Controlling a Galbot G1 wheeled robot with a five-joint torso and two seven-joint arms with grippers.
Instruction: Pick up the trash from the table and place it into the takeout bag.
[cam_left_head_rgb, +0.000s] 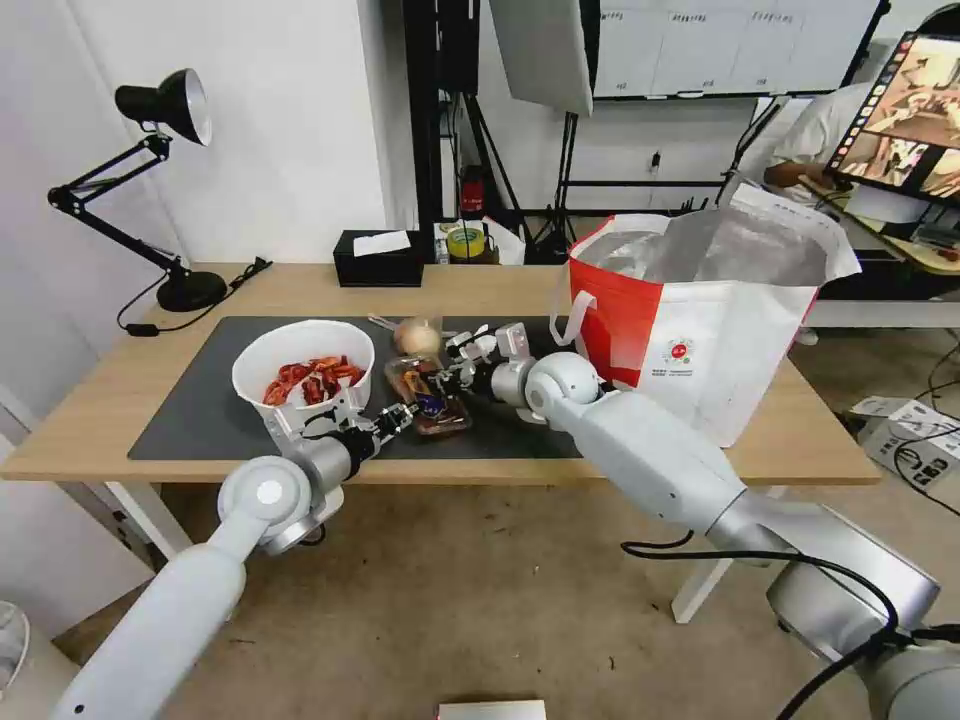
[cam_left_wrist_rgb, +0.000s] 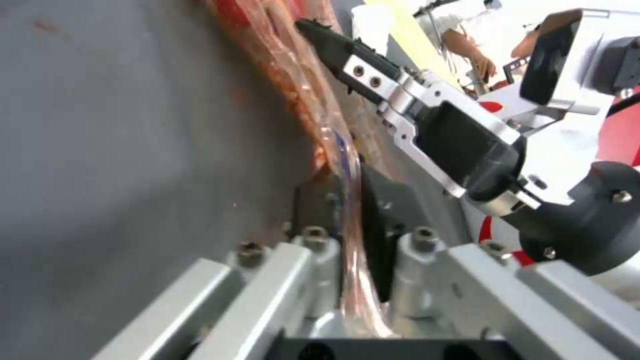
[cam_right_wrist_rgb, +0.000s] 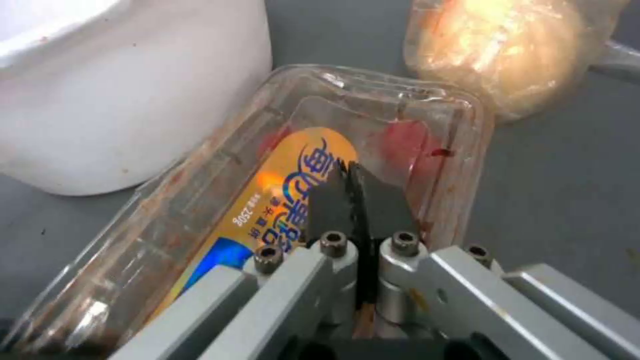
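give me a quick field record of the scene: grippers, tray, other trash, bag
left gripper: shut on the clear plastic tray's near edge
right gripper: shut empty over the tray
bowl of crayfish shells: on the mat, left of the tray
clear bag with tan lump: behind the tray
takeout bag: open, at table's right end

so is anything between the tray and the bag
Nothing visible on the mat between them. Only the left gripper pinches the tray; the bag stands open to its right, with the right arm along that side.
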